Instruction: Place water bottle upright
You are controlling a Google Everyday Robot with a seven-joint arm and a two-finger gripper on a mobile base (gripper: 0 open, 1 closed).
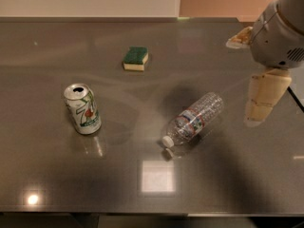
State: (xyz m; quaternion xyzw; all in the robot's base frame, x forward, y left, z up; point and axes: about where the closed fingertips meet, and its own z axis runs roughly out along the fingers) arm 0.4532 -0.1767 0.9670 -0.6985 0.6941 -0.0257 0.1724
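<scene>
Count: one water bottle (194, 120), one soda can (83, 109), one sponge (135, 58), one gripper (261, 103), all on or over one dark grey table (57, 184).

Nearest: water bottle, lying on its side on the table, right of centre. Clear ribbed body, red-white-blue label band round the middle. Long axis runs 8 o'clock to 2 o'clock. White cap points to 8 o'clock, toward the near edge; base points to 2 o'clock.

Can: upright, green and white, top opened. At 9 o'clock from the bottle, well apart from it.

Gripper: cream-coloured, hanging from the grey wrist at the right edge of the view, above the table. Bottle lies at roughly 9 o'clock from it, near but not touching, base end closest. Holds nothing that shows. Released, not clenched.

Farthest: sponge, green top over yellow, flat, at 11 o'clock from the bottle, well apart.
</scene>
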